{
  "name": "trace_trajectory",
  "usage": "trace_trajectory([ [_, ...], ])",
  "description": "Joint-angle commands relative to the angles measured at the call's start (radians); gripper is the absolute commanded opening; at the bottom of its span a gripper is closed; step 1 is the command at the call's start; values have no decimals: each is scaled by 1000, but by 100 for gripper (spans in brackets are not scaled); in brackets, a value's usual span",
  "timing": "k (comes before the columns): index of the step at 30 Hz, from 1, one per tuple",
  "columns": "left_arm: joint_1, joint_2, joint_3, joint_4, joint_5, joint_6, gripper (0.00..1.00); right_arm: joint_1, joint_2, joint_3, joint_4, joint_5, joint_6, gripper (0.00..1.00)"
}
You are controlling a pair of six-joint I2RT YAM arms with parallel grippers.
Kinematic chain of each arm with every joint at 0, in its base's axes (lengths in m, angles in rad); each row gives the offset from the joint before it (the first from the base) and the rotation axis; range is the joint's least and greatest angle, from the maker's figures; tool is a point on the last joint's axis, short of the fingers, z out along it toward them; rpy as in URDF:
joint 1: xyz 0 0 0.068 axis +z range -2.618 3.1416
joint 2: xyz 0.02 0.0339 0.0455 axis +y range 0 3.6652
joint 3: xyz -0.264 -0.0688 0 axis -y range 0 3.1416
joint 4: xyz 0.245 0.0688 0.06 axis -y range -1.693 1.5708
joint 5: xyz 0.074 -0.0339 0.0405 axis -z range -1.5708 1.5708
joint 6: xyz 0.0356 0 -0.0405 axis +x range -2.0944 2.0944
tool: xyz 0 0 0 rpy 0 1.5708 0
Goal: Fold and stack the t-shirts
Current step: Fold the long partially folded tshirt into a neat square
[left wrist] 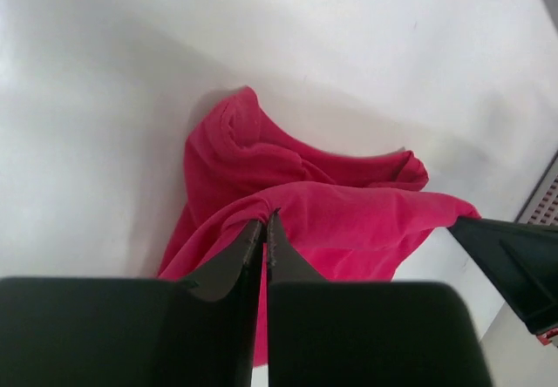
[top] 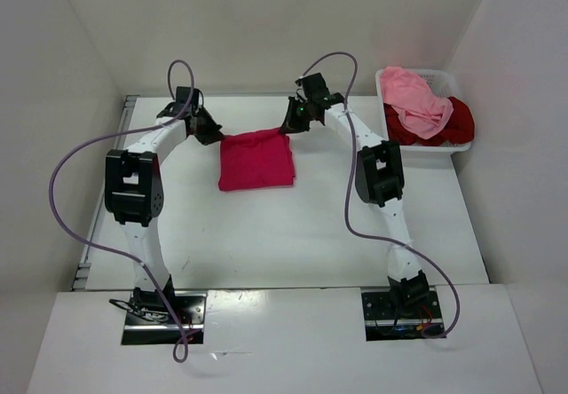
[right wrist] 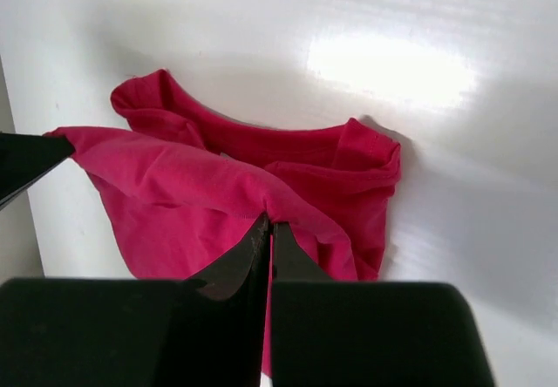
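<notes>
Top external view: left gripper (top: 216, 137) and right gripper (top: 286, 129) each pinch the far edge of the crimson shirt (top: 256, 161); basket (top: 435, 148) at two o'clock.

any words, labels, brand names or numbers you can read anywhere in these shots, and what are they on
None can be read.
The crimson-pink t-shirt shows no print or tag.
The basket and table look unmarked.
The left arm and right arm show no legible lettering.
</notes>
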Motion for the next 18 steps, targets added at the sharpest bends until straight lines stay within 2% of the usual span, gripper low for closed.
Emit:
trace_trajectory([
  [1, 8, 76, 81, 75, -1, -9, 8, -6, 94, 152, -95, 23, -1, 0],
  [7, 8, 110, 162, 88, 13, -9, 22, -6, 117, 291, -135, 57, 8, 2],
  [8, 8, 110, 182, 88, 3, 4, 30, -6, 128, 303, -146, 57, 8, 5],
  [9, 8, 110, 193, 78, -7, 4, 33, -6, 137, 321, -155, 57, 17, 11],
  [10, 19, 99, 193, 78, -7, 4, 34, -6, 137, 356, -175, 57, 17, 25],
  [13, 30, 35, 159, 107, -16, -5, 48, -6, 137, 430, -219, 45, 8, 43],
  [15, 30, -2, 129, 121, -25, -5, 54, -6, 108, 444, -246, 45, -4, 50],
  [17, 30, -59, 51, 169, -13, -15, 54, 3, 45, 391, -246, 54, -20, 50],
  [18, 21, -86, 18, 183, 11, -25, 53, 15, 18, 290, -226, 54, -32, 40],
])
